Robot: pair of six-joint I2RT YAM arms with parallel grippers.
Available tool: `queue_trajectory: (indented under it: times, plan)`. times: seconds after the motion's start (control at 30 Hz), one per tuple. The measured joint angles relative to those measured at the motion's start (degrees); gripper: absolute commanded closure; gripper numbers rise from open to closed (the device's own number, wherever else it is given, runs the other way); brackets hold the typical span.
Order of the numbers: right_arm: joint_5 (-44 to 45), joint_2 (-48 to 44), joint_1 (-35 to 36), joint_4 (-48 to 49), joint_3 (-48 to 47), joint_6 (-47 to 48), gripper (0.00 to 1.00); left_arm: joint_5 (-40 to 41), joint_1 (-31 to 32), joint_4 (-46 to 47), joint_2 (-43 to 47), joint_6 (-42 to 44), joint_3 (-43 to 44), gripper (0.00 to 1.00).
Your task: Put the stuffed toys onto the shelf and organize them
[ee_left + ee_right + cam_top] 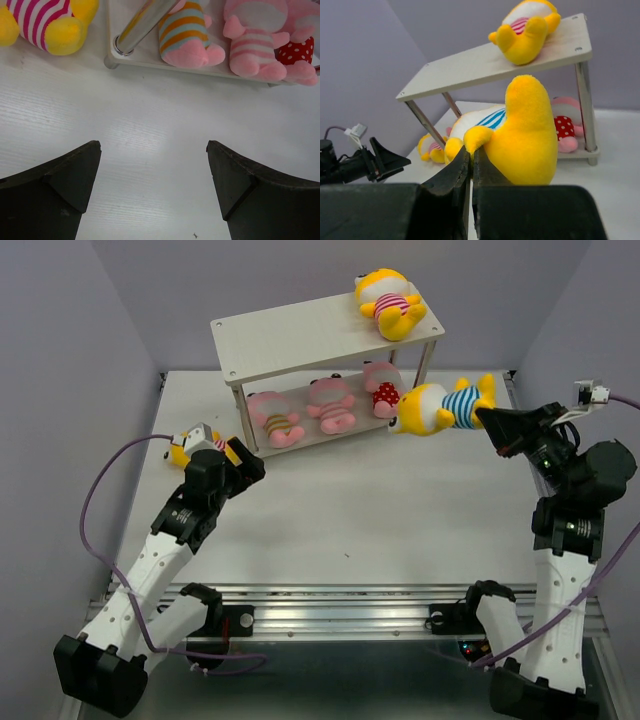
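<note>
The right gripper (487,420) is clenched on the leg end of the blue-striped toy (440,407), hanging it at 2 o'clock beside the shelf (300,335), probably bound for the top tier. The left gripper (238,458) gapes empty at 9 o'clock, near the loose toy (45,25), likely its next pick.

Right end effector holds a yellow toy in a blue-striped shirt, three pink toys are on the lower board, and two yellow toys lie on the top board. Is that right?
Not quite. The top external view shows only one yellow toy on the top board. The right end effector does hold the blue-striped toy, with three pink toys below.
</note>
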State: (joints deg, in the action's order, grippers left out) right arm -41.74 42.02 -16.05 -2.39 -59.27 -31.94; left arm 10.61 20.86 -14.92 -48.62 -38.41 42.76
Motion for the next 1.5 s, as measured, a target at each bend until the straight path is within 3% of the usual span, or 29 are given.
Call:
queue_trajectory:
  times: [0.27,0.4,0.57,0.63,1.07,1.3,1.5]
  plan:
    - [-5.3,7.6,0.1,9.8,-7.7,-6.8,0.99,0.1,0.0,-0.2,-0.3,-0.3,0.1,0.01]
    - [-4.1,12.4,4.4,11.0,-11.1,-7.0,0.99,0.1,0.0,-0.2,-1.4,-0.5,0.6,0.01]
    - [6.7,22.7,26.2,4.8,-21.6,2.0,0.99,0.2,0.0,-0.3,-1.9,-0.6,0.7,0.01]
    - [9.0,26.8,31.0,3.0,-25.9,4.1,0.99,0.3,0.0,-0.4,-1.9,-0.6,0.7,0.01]
    - [23.9,50.8,44.0,2.1,-55.5,10.2,0.99,1.6,0.0,-1.2,-1.4,-0.6,0.8,0.01]
    - [42.1,64.8,51.7,1.7,-69.1,16.4,0.99,2.4,0.0,-1.4,-0.3,-0.6,0.8,0.01]
    - [61.0,71.3,56.7,2.0,-72.6,22.8,0.99,2.8,-0.1,-1.5,-0.3,-0.6,0.8,0.01]
